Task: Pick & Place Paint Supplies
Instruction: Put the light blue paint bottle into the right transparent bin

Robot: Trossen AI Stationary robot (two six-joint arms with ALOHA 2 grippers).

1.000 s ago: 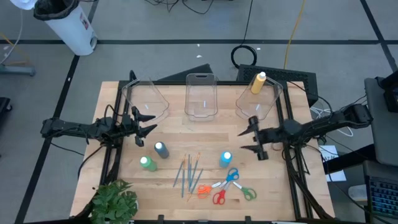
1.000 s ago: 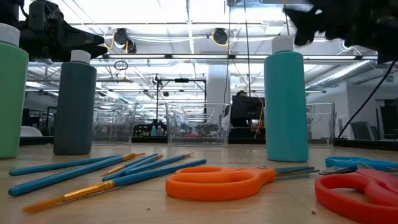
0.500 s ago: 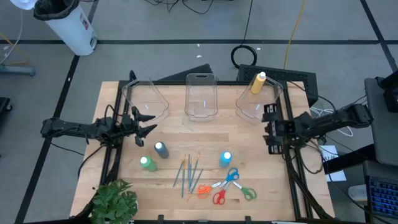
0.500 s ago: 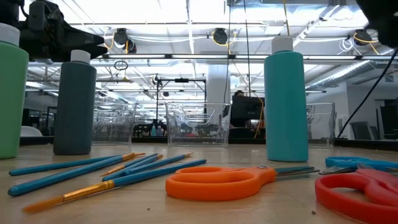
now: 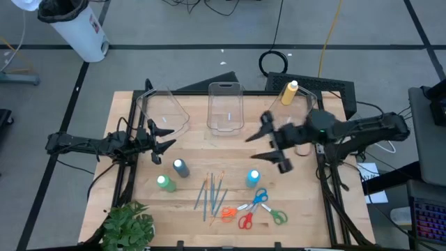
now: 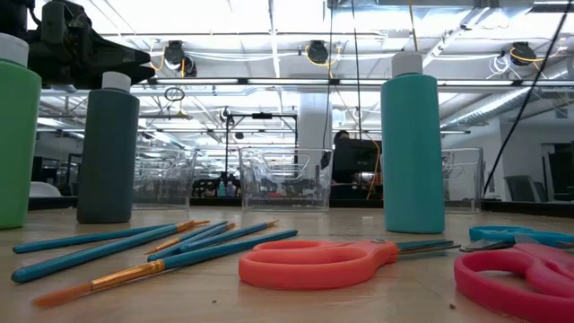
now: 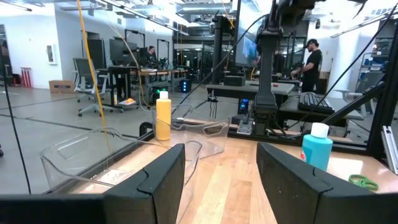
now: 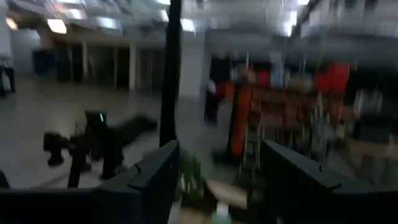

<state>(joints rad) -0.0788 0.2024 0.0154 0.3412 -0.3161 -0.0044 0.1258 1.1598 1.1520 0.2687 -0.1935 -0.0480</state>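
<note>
Three white-capped paint bottles stand upright on the wooden table: grey-blue (image 5: 181,167), green (image 5: 165,183) and blue (image 5: 253,178). A yellow bottle (image 5: 289,93) stands in the far right clear bin (image 5: 279,122). Thin brushes (image 5: 212,194) and small scissors (image 5: 254,209) lie flat near the front edge. My left gripper (image 5: 164,137) hovers open at the table's left, short of the grey-blue bottle. My right gripper (image 5: 270,145) hangs open high above the table, between the right bin and the blue bottle, with nothing between its fingers.
Two more clear bins stand along the far edge, at the left (image 5: 164,108) and the middle (image 5: 225,107). A green leafy plant (image 5: 129,226) sits at the near left corner. Bare wood lies between the bins and the bottles.
My right gripper has risen well above the table, out of the low view. It first drew back toward the right edge, then swung out toward the table's middle. Its fingers stay open. The bottles, brushes and scissors have not moved.
</note>
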